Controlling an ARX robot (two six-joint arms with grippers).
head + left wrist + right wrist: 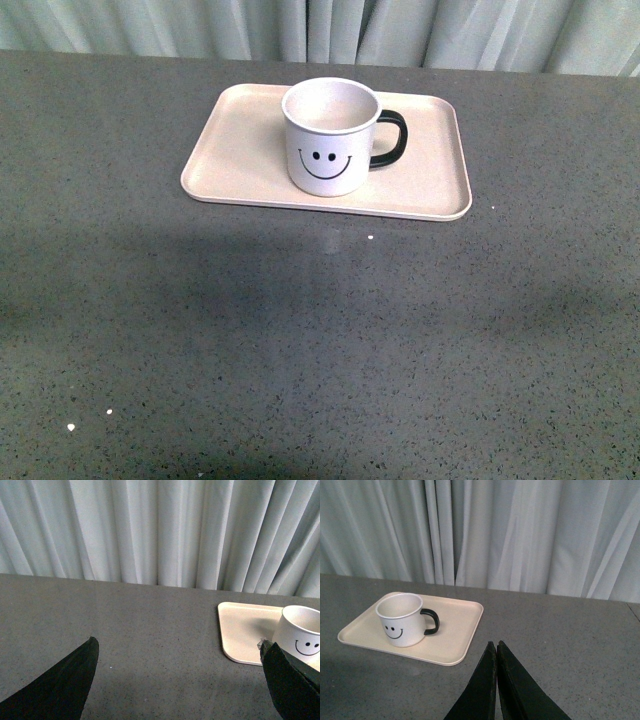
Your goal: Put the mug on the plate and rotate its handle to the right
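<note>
The white mug [328,137] with a black smiley face stands upright on the pale pink-beige plate [235,150] at the back of the grey table. Its black handle [392,138] sticks out to the right. Neither arm shows in the front view. In the left wrist view the mug [301,636] and the plate [244,630] lie off to one side, and my left gripper [180,647] is open over bare table, holding nothing. In the right wrist view the mug [401,619], its handle [432,621] and the plate [455,630] sit ahead, apart from my shut right gripper [496,644].
Pale curtains [320,30] hang behind the table's far edge. A few small white specks [71,427] dot the grey tabletop [320,340] near the front left.
</note>
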